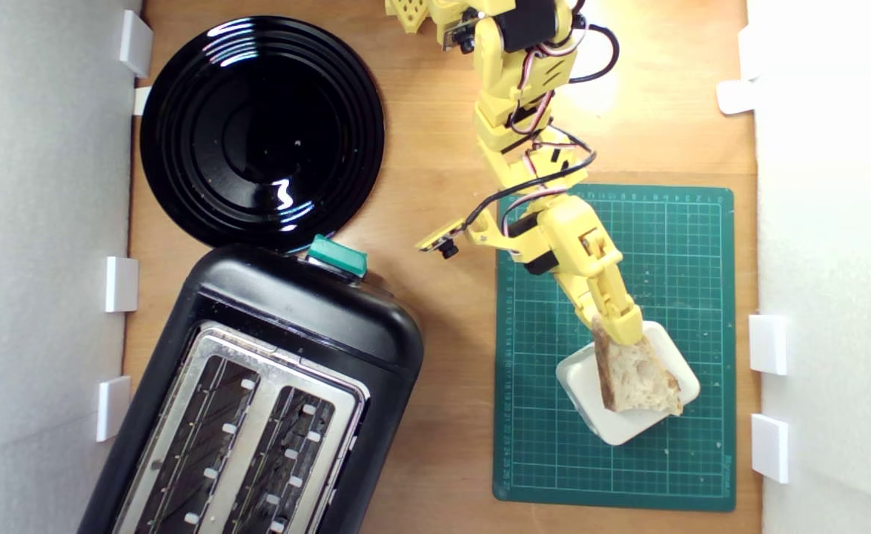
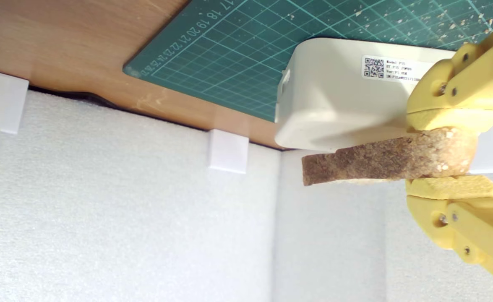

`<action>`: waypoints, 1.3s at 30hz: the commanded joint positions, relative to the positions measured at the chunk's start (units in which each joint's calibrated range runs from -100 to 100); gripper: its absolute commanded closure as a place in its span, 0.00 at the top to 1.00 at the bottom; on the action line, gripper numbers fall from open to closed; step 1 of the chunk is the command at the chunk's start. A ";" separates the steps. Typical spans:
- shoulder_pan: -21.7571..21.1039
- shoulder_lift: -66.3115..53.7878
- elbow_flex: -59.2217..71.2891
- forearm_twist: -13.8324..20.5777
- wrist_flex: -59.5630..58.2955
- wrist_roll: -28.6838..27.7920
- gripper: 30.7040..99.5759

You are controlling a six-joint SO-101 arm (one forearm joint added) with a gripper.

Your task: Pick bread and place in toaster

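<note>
The yellow plastic gripper [image 2: 449, 153] pinches the wedge of holey, brown-crusted bread [image 1: 635, 374] over the white rounded block [image 1: 585, 378] at the exterior view's right, so carrying it left to the black two-slot toaster [image 1: 287, 319] seems next.

Exterior cam: straight overhead, looking down, whole desk [image 1: 442, 148] edge to edge, fairly far. Wrist cam: low, close behind gripper [image 2: 447, 153], facing out over desk's edge toward foam wall [image 2: 124, 218]. Both share green mat [image 1: 672, 245] corner, white block [image 1: 628, 426].
</note>
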 commanded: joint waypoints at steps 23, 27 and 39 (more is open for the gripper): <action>3.46 -58.13 -1.56 0.78 49.79 0.83 0.26; 3.62 -65.70 -1.56 0.69 59.43 7.06 0.26; 14.34 -78.76 -7.73 -0.31 76.58 14.23 0.26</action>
